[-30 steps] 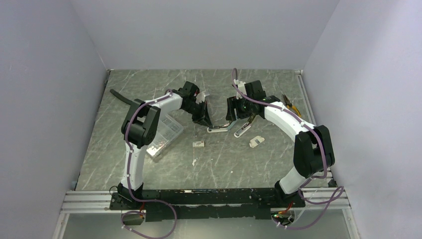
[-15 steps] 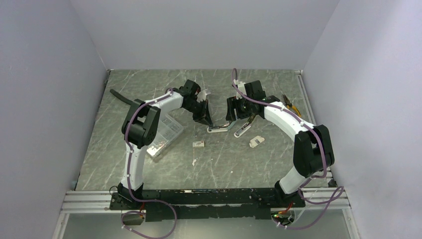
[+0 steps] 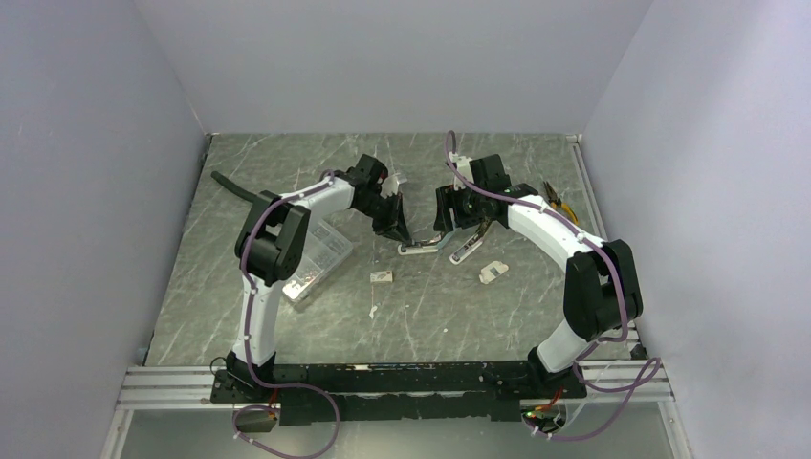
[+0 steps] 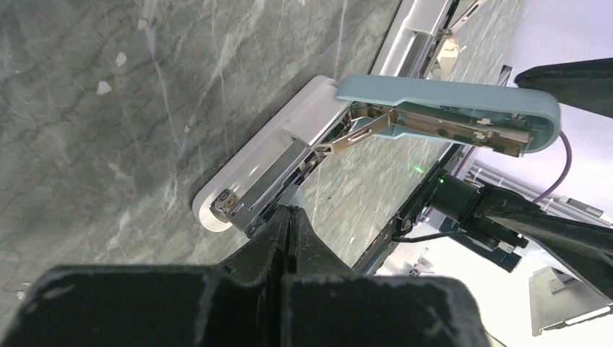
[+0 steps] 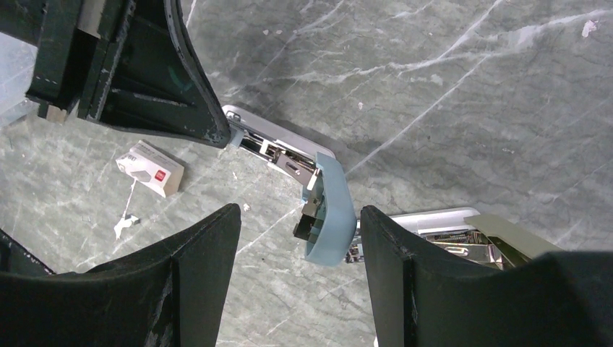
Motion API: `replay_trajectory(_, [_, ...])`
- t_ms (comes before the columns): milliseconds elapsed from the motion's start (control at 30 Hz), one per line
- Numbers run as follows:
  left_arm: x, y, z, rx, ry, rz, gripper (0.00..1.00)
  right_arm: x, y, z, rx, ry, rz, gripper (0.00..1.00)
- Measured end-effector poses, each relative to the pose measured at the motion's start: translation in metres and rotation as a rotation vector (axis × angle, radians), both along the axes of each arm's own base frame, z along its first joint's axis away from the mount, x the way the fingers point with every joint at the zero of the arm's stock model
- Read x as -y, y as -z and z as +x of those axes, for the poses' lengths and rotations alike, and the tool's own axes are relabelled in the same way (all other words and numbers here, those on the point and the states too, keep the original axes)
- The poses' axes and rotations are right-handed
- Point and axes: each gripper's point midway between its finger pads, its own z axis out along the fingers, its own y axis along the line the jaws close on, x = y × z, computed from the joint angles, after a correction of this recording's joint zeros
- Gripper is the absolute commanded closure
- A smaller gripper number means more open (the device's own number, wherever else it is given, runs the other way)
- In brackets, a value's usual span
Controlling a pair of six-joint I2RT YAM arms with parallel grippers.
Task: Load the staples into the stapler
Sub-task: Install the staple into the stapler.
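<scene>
Stapler (image 4: 269, 168) open just beyond your left jaws.
Left gripper (image 4: 289, 213) pressed together; right gripper (image 5: 298, 213) spread astride the lid (image 5: 329, 210). Staple box (image 5: 149, 168) outside them: light, crushable; pinch long sides.

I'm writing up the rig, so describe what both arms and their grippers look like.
The left arm and right arm match: white curved links, black joint housings. A purple cable runs along each. The fingers are matte black, broad, tapering to tips.
</scene>
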Motion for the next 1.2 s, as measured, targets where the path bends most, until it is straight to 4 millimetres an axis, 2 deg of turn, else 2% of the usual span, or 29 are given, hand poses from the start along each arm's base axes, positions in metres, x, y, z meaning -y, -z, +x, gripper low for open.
replay_trajectory(200, [0.0, 0.006, -0.009, -0.032, -0.003, 0.014, 0.97, 0.0, 0.0, 0.0, 0.001, 0.0, 0.0, 0.34])
replay_trajectory(667, [0.0, 0.004, -0.008, -0.027, -0.017, 0.022, 0.97, 0.0, 0.0, 0.0, 0.001, 0.0, 0.001, 0.34])
replay_trajectory(1000, [0.0, -0.02, -0.004, 0.03, -0.026, 0.006, 0.97, 0.0, 0.0, 0.0, 0.001, 0.0, 0.001, 0.34])
replay_trajectory(1200, [-0.002, -0.019, -0.003, 0.035, -0.035, 0.022, 0.97, 0.0, 0.0, 0.0, 0.002, 0.0, 0.0, 0.34])
